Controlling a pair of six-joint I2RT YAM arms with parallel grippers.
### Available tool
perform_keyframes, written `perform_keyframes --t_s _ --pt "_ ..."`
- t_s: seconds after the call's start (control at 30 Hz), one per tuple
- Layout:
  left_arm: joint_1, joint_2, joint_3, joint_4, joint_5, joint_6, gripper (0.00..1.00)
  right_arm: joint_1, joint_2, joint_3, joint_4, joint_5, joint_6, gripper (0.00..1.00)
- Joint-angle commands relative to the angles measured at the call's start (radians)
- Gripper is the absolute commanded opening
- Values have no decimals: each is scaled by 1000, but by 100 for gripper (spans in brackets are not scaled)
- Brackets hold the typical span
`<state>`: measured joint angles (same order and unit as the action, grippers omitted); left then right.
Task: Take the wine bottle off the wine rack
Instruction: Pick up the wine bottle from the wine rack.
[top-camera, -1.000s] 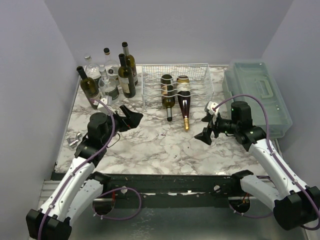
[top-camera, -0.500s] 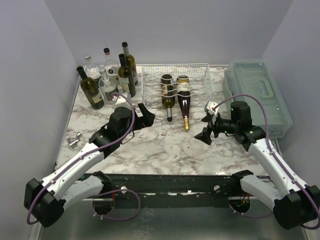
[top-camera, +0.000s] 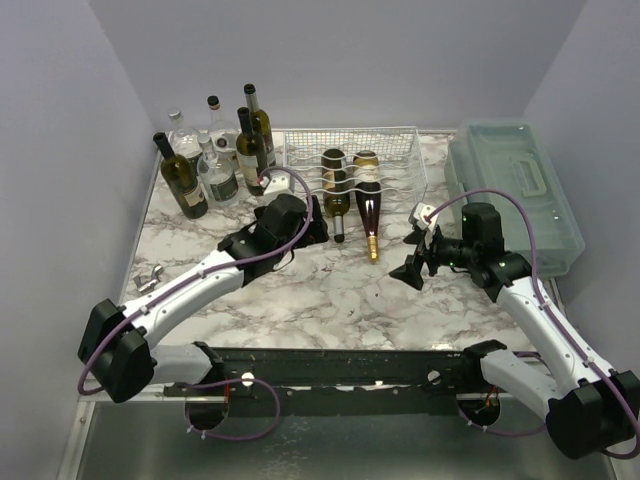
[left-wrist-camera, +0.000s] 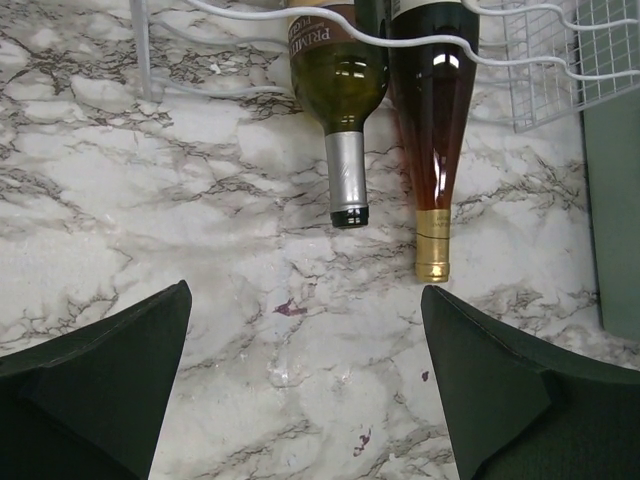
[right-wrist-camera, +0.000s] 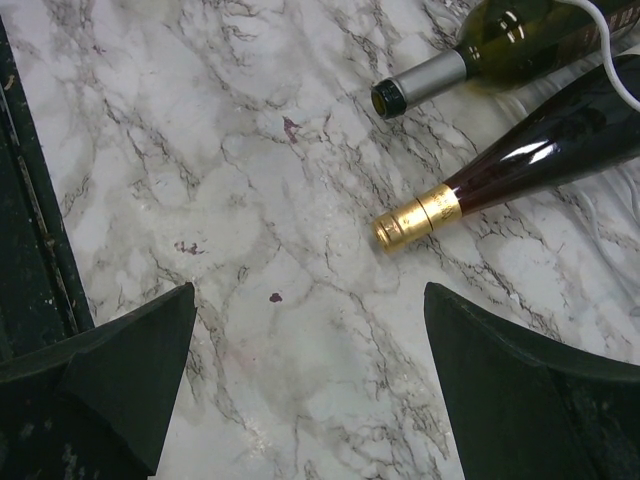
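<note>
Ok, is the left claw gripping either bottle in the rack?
No, the left claw stands open above the marble tabletop, short of the silver-capped bottle and the gold-capped bottle.

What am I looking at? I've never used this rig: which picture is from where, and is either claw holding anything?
Two robot arms stand at the near edge of the marble table. The wide picture looks down from behind them; the other two are wrist cameras, the dark wedges gripper fingers. The left gripper and right gripper are open and empty. On it a white wine rack cradles a green bottle and a dark red bottle. Upright bottles stand back left, a plastic box right.
</note>
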<state>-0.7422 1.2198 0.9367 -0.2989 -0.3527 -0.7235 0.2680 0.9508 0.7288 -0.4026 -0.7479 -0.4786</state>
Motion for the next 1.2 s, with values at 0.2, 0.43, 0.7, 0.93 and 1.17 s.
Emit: perform_keyframes --t_s 0.2,0.43,0.7,0.93,1.17 --pt "-10 272 212 -31 86 167 99 -6 2 -14 19 20 -17 99" --pt "-9 430 290 13 111 237 98 -9 0 -13 19 17 -17 99" --pt "3 570 361 86 117 263 94 -9 -4 -11 17 16 -18 99" --pt "30 656 400 94 165 218 91 -11 -7 -12 16 16 -20 99" --pt "66 701 410 102 264 166 83 -10 -7 -11 15 15 -21 99"
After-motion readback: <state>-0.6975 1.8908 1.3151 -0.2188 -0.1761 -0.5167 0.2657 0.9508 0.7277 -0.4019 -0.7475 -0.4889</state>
